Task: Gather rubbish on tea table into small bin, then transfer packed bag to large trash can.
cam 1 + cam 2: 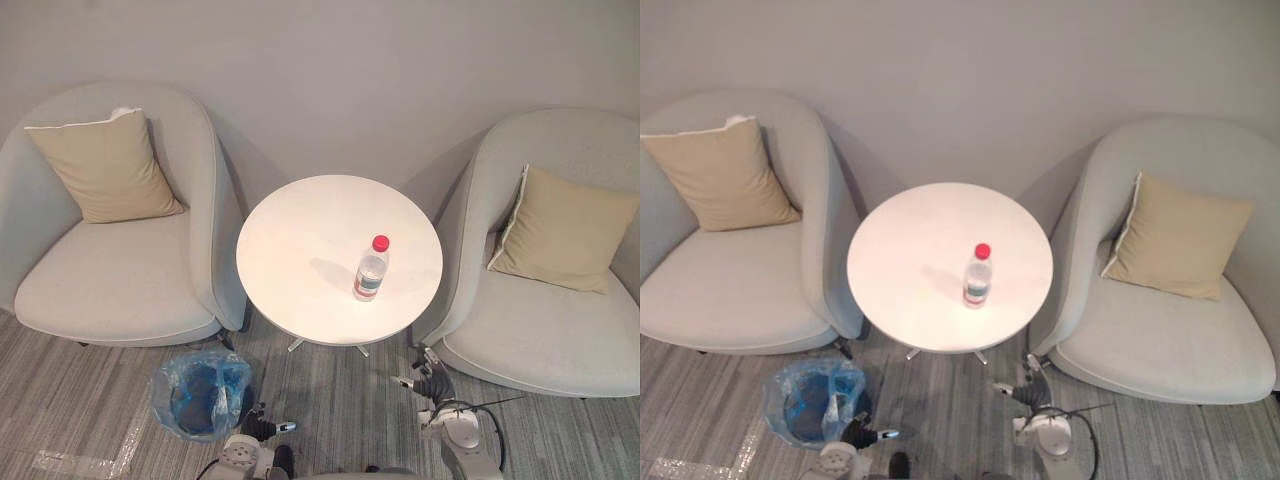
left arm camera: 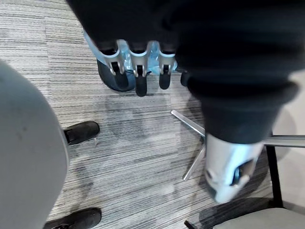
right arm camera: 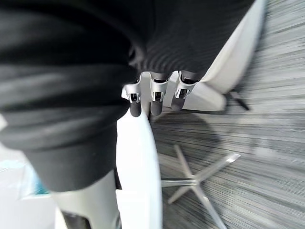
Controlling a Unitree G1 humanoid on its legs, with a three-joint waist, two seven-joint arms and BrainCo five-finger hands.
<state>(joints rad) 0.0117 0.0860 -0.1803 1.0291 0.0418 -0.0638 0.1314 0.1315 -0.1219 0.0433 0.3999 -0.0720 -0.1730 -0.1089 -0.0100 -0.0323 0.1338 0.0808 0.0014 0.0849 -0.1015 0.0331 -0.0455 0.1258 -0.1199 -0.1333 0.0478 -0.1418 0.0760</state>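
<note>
**Bottle pickup: handling and clearance**

The bottle (image 1: 371, 270) stands upright on the bench (image 1: 290, 230), between its centre and the right near edge. Expect it to be light, stiff, smooth-walled and easily tipped. Grasp it round the mid-body, below the red cap.

Your left hand (image 1: 262, 428) and right hand (image 1: 432, 382) hang below the near edge, fingers straight, holding nothing.

The small bin (image 1: 200, 395), blue-lined, sits on the floor off the left near edge.

The left armchair (image 1: 120, 280) and right armchair (image 1: 540, 330) flank the bench closely, so keep your elbows clear of them.
</note>
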